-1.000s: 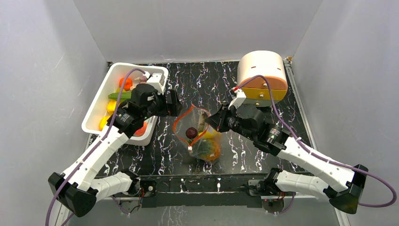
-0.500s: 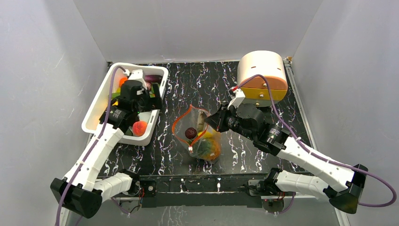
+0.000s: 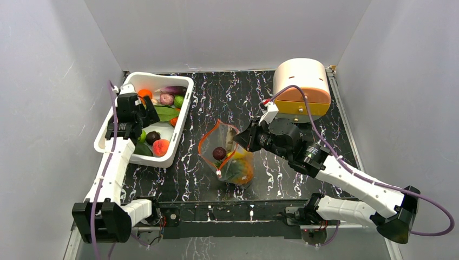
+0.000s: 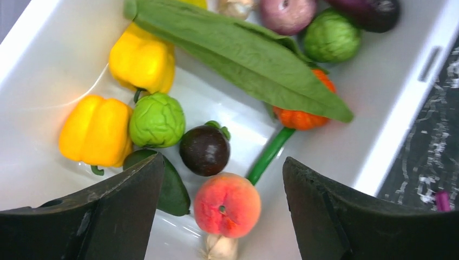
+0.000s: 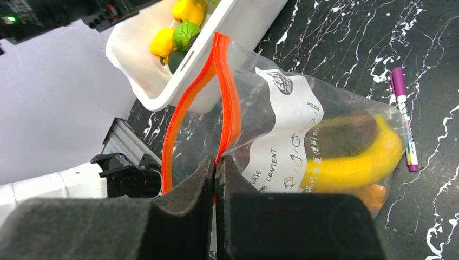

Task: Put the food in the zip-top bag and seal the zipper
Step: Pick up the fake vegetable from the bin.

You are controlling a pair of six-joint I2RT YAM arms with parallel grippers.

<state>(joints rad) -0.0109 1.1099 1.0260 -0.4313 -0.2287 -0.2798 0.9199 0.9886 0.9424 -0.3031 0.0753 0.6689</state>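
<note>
Over the white rectangular tub (image 4: 403, 103) at far left, the left gripper (image 4: 222, 168) hangs with jaws spread wide, empty, above small plastic toy fruits and vegetables (image 4: 227, 204). Right of it, the right gripper (image 5: 216, 162) pinches the orange-red zip strip (image 5: 230, 103) of the clear floppy plastic bag (image 5: 281, 108), which holds a yellow toy banana (image 5: 352, 162).

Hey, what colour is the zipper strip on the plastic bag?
Orange-red; the zipper of the zip-top bag shows best in the right wrist view.
</note>
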